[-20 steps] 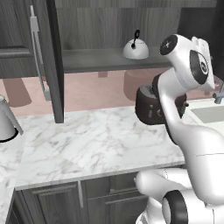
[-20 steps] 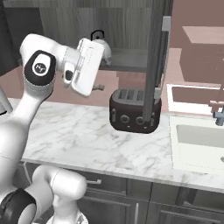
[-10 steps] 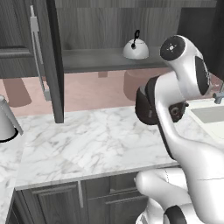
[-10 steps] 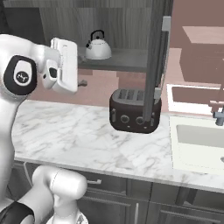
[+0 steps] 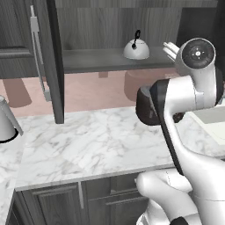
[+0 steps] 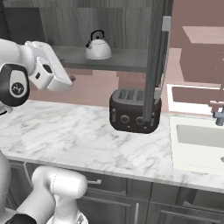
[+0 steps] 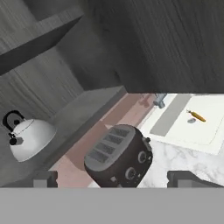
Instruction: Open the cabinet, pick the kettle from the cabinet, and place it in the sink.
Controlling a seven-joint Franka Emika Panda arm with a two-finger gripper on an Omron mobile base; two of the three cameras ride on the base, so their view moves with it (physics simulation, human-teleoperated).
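Left base view
cabinet (image 5: 52,61): open, its door edge-on and reaching down to the marble surface (image 5: 88,145); the silver bar handle sits on the door's left side.
kettle (image 5: 136,49): upright on the cabinet shelf, right of the door, black loop handle up.
arm: rises at the right, its round joint level with the kettle and just right of it.
toaster (image 5: 147,105): below the kettle, partly hidden by the arm.
conical vessel (image 5: 6,125): on the surface far left of the door.

Right base view
kettle (image 6: 98,46): on the shelf, above the toaster (image 6: 133,110) and a little left of it.
cabinet door (image 6: 156,57): edge-on, right of the kettle, its lower end in front of the toaster.
sink (image 6: 199,144): right of the toaster, sunk in the surface; the faucet (image 6: 218,113) stands at its back.
hand: white block left of the kettle, well apart from it (fingers hidden here).

Hand view
claw (image 7: 118,179): released, tips wide apart, nothing between them.
kettle (image 7: 28,138): on the shelf, left of the toaster (image 7: 118,157).
sink (image 7: 197,120): beyond the toaster, with a small orange thing (image 7: 197,116) lying in it.
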